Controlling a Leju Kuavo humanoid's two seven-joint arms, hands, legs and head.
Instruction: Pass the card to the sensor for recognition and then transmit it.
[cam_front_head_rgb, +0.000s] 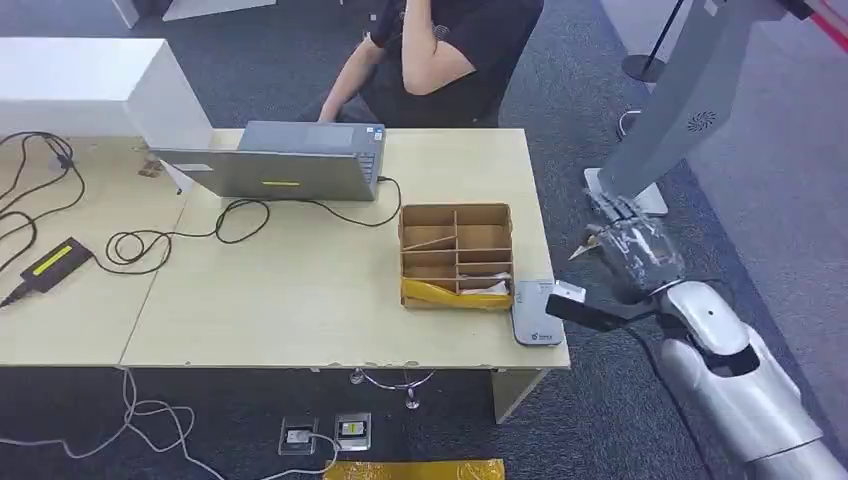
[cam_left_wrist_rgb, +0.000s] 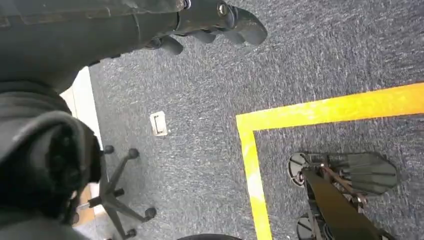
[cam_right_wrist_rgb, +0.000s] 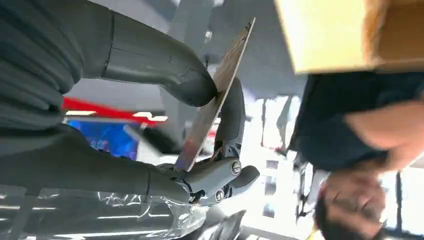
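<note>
The right hand (cam_right_wrist_rgb: 200, 135) pinches a thin, flat card with a glossy printed face (cam_right_wrist_rgb: 216, 97) between its thick grey thumb and a darker finger, the card standing edge-on in the right wrist view with the thumb tip pressed against one side and the finger braced along the other. In the head view that hand (cam_front_head_rgb: 625, 245), wrapped in clear plastic film at the end of the silver right arm (cam_front_head_rgb: 735, 375), hangs off the right edge of the pale wooden tabletop (cam_front_head_rgb: 300, 300), beside the table corner and above the dark grey carpet. On the tabletop near that corner lies a flat grey rectangular card sensor (cam_front_head_rgb: 535, 312), just beside a brown cardboard divider box with several compartments (cam_front_head_rgb: 456, 255) (a strip of yellow tape runs along its near edge). Farther back on the tabletop stands an open grey laptop (cam_front_head_rgb: 285, 160), a black cable (cam_front_head_rgb: 240, 215) running from it across the wood, and a small black device with a yellow-green label (cam_front_head_rgb: 52, 263) rests near the left edge. A person in a dark short-sleeved top (cam_front_head_rgb: 440, 50) sits behind the tabletop, facing the laptop. The left hand (cam_left_wrist_rgb: 220, 20) hangs over the carpeted floor, its dark fingers loosely curled with nothing in them, above a yellow tape line (cam_left_wrist_rgb: 300, 110) and near the base of a wheeled chair (cam_left_wrist_rgb: 117, 195).
</note>
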